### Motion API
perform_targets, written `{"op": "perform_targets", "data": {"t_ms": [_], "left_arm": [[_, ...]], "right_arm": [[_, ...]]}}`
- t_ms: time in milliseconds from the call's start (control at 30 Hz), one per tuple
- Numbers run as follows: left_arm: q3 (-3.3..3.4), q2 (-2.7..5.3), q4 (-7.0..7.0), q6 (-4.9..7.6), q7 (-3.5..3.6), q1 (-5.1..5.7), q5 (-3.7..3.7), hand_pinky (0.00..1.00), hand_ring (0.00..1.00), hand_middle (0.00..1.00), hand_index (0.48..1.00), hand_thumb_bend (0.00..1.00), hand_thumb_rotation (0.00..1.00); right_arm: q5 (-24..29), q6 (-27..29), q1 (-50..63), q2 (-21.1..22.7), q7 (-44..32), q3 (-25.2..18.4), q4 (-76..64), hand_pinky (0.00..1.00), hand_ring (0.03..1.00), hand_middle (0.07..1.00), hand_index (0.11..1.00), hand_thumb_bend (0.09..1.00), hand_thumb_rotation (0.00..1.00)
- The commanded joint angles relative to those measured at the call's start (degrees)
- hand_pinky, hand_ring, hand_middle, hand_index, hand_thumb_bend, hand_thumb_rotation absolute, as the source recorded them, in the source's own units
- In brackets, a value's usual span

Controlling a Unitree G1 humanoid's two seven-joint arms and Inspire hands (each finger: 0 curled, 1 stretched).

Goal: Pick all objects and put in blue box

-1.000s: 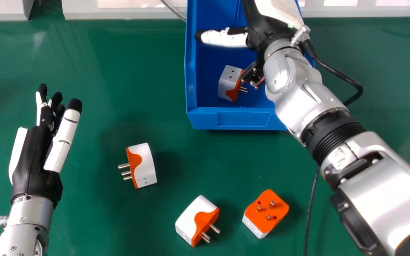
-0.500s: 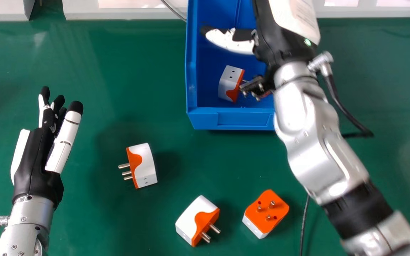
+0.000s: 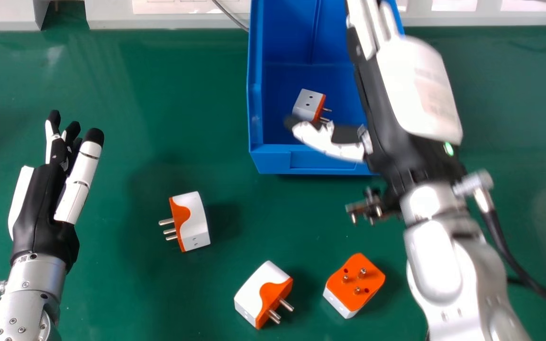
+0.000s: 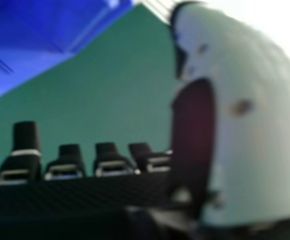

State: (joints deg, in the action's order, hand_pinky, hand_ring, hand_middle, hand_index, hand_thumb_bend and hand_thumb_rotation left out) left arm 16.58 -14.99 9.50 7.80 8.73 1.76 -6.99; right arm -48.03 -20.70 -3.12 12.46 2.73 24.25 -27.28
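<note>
In the head view, we see our left hand (image 3: 43, 203) over the green table (image 3: 126, 284) on the left side, its fingers loosely straight and open. Our right hand (image 3: 415, 94) is above the right side of the blue box (image 3: 323, 161), open too, with its fingers stretched out towards the top edge and its thumb (image 3: 327, 142) reaching sideways over the front wall. One white and orange plug (image 3: 309, 103) lies inside the box, on its floor near the front wall, with its prongs towards our right; the thumb tip covers part of it from where we look.

Three more plugs are on the table, on our side of the box. The left plug (image 3: 195, 225) lies with its prongs pointing left. The middle plug (image 3: 254, 291) is closer to us, its prongs pointing to the right and towards us. The right plug (image 3: 356, 282) is near the middle one but apart from it, its orange face and prongs turned up. A thin grey cable (image 3: 229, 17) runs behind the box.

In the right hand view, we see our right hand (image 4: 254, 150) with its thumb upright and its fingers extended, their tips apart. Beyond them are the green table and part of the blue box.
</note>
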Motion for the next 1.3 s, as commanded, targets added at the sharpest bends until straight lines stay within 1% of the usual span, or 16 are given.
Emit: {"op": "perform_targets", "data": {"t_ms": [0, 133, 200, 400, 533, 600, 633, 700, 733, 800, 900, 1033, 1067, 1133, 1233, 1267], "left_arm": [[0.2, -0.81, -2.24, -0.19, 0.04, 0.2, -0.1, 1.0, 1.0, 1.0, 1.0, 0.47, 0.81], [0.29, -1.0, -2.08, -0.4, 0.21, 0.22, -0.05, 1.0, 1.0, 1.0, 1.0, 0.46, 0.81], [0.39, -0.99, -2.55, -0.64, 0.27, 0.54, -0.16, 1.0, 1.0, 1.0, 1.0, 0.46, 0.81], [0.59, -1.07, -3.14, -0.8, 0.36, 1.0, -0.2, 1.0, 1.0, 1.0, 1.0, 0.46, 0.82], [0.67, -0.76, -2.58, -0.1, 0.26, 1.3, -0.16, 1.0, 1.0, 1.0, 1.0, 0.46, 0.82], [0.8, -0.46, -1.77, 0.86, 0.52, 1.45, -0.51, 1.0, 1.0, 1.0, 1.0, 0.46, 0.82], [0.94, -0.35, -0.89, 1.74, 0.9, 1.32, -0.87, 1.0, 1.0, 1.0, 1.0, 0.46, 0.82], [1.19, -0.29, 1.77, 4.42, 1.9, 0.74, -1.48, 1.0, 1.0, 1.0, 1.0, 0.47, 0.82], [1.22, -0.35, 2.72, 5.45, 2.2, 0.51, -1.63, 1.0, 1.0, 1.0, 1.0, 0.48, 0.81], [1.18, -0.41, 4.33, 7.38, 2.46, 0.28, -1.66, 1.0, 1.0, 1.0, 1.0, 0.49, 0.79], [0.82, -0.37, 3.81, 8.56, 2.45, 0.93, -1.25, 1.0, 1.0, 1.0, 1.0, 0.52, 0.76], [0.84, -0.66, 4.96, 9.79, 2.76, 1.02, -1.18, 1.0, 1.0, 1.0, 1.0, 0.51, 0.73], [0.84, -0.7, 5.14, 9.88, 2.73, 1.0, -1.13, 1.0, 1.0, 1.0, 1.0, 0.51, 0.73], [0.78, -0.65, 4.71, 9.85, 2.67, 1.29, -1.12, 1.0, 1.0, 1.0, 1.0, 0.5, 0.73], [0.86, -0.62, 4.77, 10.12, 2.89, 1.4, -1.4, 1.0, 1.0, 1.0, 1.0, 0.5, 0.72], [0.87, -0.57, 4.46, 10.0, 2.89, 1.52, -1.49, 1.0, 1.0, 1.0, 1.0, 0.5, 0.72]], "right_arm": [[-2.0, 1.7, 3.4, 1.2, -1.5, -0.7, -6.2, 0.84, 0.997, 1.0, 0.992, 0.385, 0.21], [-3.2, 4.0, 9.4, 3.4, -3.7, -1.6, -11.0, 0.85, 0.995, 1.0, 0.991, 0.395, 0.22], [-2.9, 5.8, 12.4, 4.3, -4.1, -2.3, -12.5, 0.85, 0.993, 1.0, 0.989, 0.407, 0.24], [-2.8, 11.8, 21.8, 5.6, -1.4, -4.4, -13.3, 0.85, 0.981, 1.0, 0.982, 0.431, 0.28], [-3.6, 15.3, 29.0, 4.6, 4.1, -4.5, -11.4, 0.85, 0.97, 0.998, 0.973, 0.448, 0.3], [-3.6, 16.7, 30.9, 4.2, 6.4, -4.6, -9.9, 0.84, 0.966, 0.996, 0.969, 0.454, 0.31], [-3.8, 17.4, 31.8, 3.8, 7.7, -4.6, -9.1, 0.84, 0.966, 0.996, 0.969, 0.454, 0.31], [-4.3, 18.4, 33.4, 3.2, 10.1, -4.3, -7.3, 0.83, 0.962, 0.993, 0.964, 0.462, 0.31], [-4.5, 18.7, 33.8, 3.0, 10.7, -4.3, -6.7, 0.83, 0.958, 0.99, 0.958, 0.471, 0.31], [-4.9, 19.5, 34.3, 2.7, 11.6, -4.4, -5.6, 0.82, 0.951, 0.984, 0.951, 0.48, 0.32], [-5.2, 20.0, 34.5, 3.0, 11.6, -4.8, -4.4, 0.79, 0.932, 0.968, 0.931, 0.505, 0.32], [-5.3, 19.9, 34.1, 3.1, 10.4, -5.2, -3.1, 0.76, 0.912, 0.947, 0.91, 0.533, 0.33], [-5.3, 19.9, 33.9, 3.1, 10.3, -5.2, -2.6, 0.76, 0.912, 0.947, 0.91, 0.533, 0.33], [-5.6, 19.6, 33.4, 3.1, 10.2, -5.3, -1.6, 0.75, 0.907, 0.941, 0.906, 0.541, 0.33], [-5.9, 19.1, 33.0, 3.0, 10.1, -5.2, -0.1, 0.74, 0.903, 0.935, 0.901, 0.552, 0.33], [-6.0, 18.9, 32.9, 2.9, 9.9, -5.2, 0.3, 0.73, 0.902, 0.934, 0.9, 0.555, 0.34]]}}
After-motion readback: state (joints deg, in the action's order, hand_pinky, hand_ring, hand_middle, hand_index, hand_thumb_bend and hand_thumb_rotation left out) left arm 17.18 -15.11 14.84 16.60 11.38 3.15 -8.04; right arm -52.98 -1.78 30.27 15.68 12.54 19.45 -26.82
